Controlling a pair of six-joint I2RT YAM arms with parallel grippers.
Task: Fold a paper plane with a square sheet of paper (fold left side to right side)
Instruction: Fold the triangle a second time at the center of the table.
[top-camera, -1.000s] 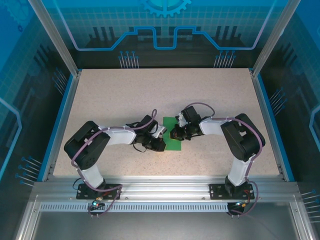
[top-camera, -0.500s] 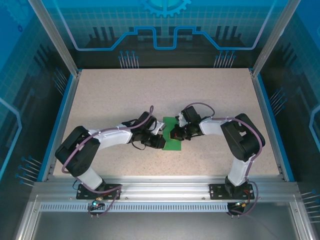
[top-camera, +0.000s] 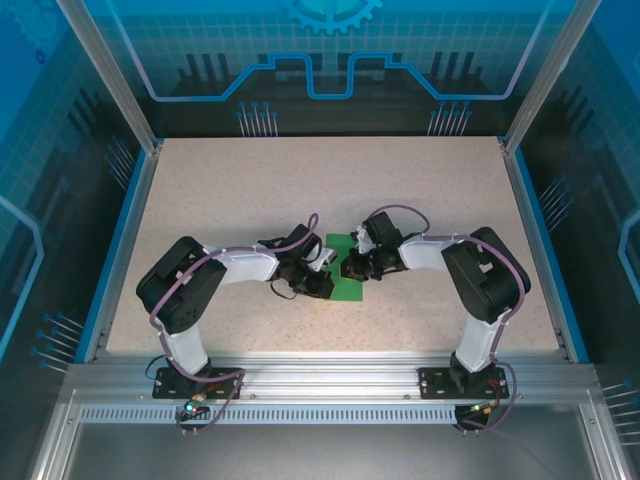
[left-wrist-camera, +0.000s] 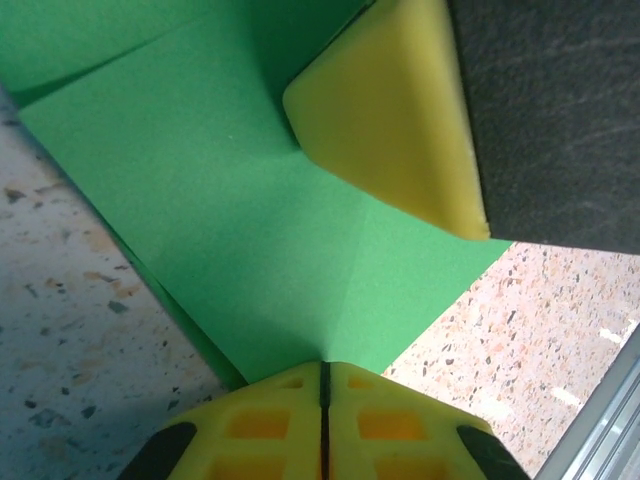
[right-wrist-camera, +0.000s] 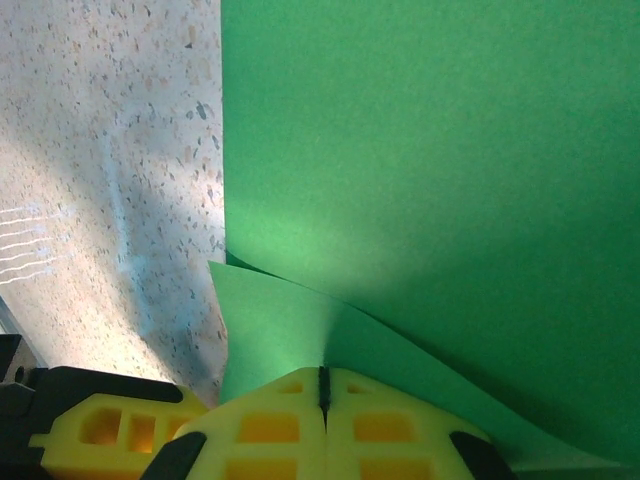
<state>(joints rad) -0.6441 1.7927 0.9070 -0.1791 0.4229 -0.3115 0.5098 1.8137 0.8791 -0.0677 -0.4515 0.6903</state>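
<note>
The green paper lies on the table near its middle, between my two grippers. My left gripper is clenched, fingers meeting in a thin seam, and the paper's near edge runs right up into that seam, so it seems nipped there. My right gripper is clenched too, pinching a curled-up flap of the paper while the sheet beyond stays flat. From the left wrist, one right finger rests on the paper.
</note>
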